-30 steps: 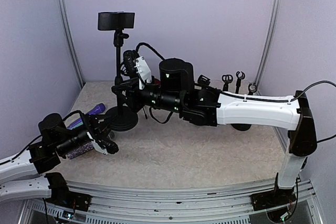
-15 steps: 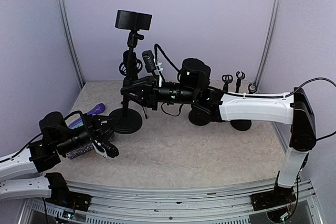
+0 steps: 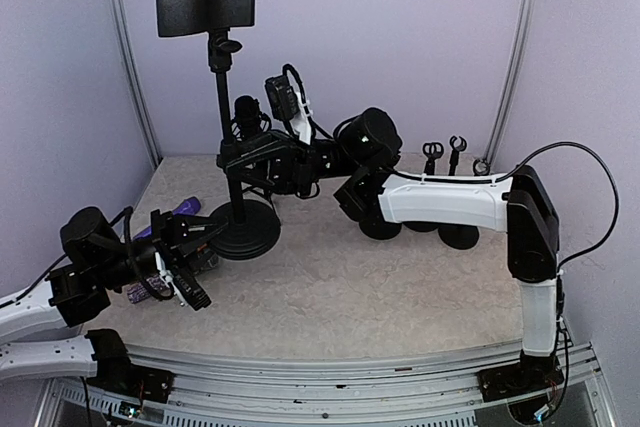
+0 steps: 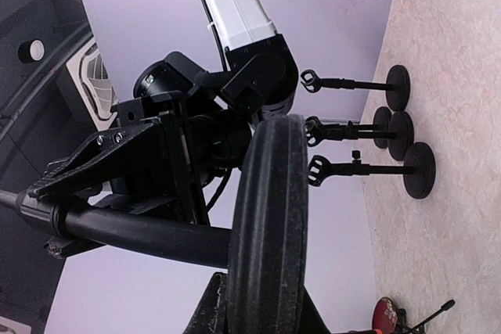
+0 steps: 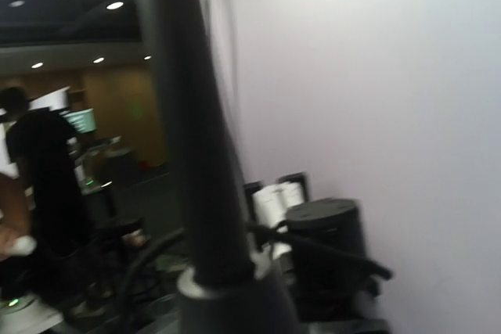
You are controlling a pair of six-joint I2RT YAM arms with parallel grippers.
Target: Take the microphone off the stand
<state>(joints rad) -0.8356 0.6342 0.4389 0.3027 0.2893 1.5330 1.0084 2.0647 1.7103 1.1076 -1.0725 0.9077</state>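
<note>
Purple microphone: lies on the table at the left, beside the left arm and well apart from the top of the stand. A glittery purple piece shows nearer the arm; whether it belongs to the same item cannot be told.
Stand: black and tall, with a round base and a flat black plate on top. No microphone is seen on it, so the removal looks done.
Right pincer: clamped on the pole, low down.
Left pincer: fingers look nearly shut and grip the edge of the base.
Hazard, tipping: both grips hold a top-heavy stand in the air, so a sideways pull could swing it.
Hazard, collision: the base is held up close to the arms, and a swing could knock them.
Overhead view only: the microphone and both arms together.
Left wrist view only: the base edge-on, the right fingers against the pole, and four small stands behind.
Right wrist view: blurred, showing the pole close up. Its own fingers are not clear.
</note>
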